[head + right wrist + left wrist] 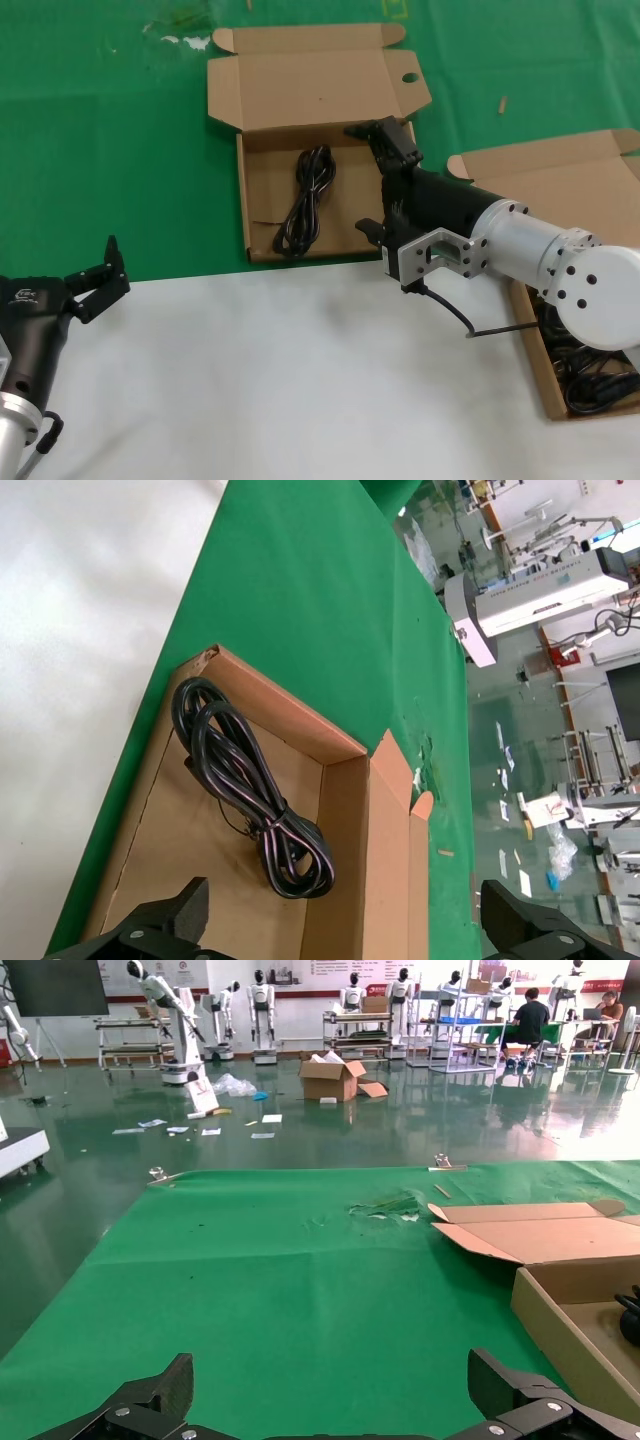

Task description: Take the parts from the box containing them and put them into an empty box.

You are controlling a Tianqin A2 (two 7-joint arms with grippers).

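Right pincer (383, 133) gapes over holed box (262, 190); left pincer (98, 278) parked.

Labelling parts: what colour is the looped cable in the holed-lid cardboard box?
Black; the looped cable bundle shows best in the right wrist view.

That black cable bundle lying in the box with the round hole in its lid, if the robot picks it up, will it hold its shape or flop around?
The cable bundle would probably flop: it is a thin cord in long loose loops, so the ends would likely sag from a pinch. It looks light for its length. Pushed, it would probably slide and bunch on the cardboard box floor, not roll. The right tool hangs open beside it.
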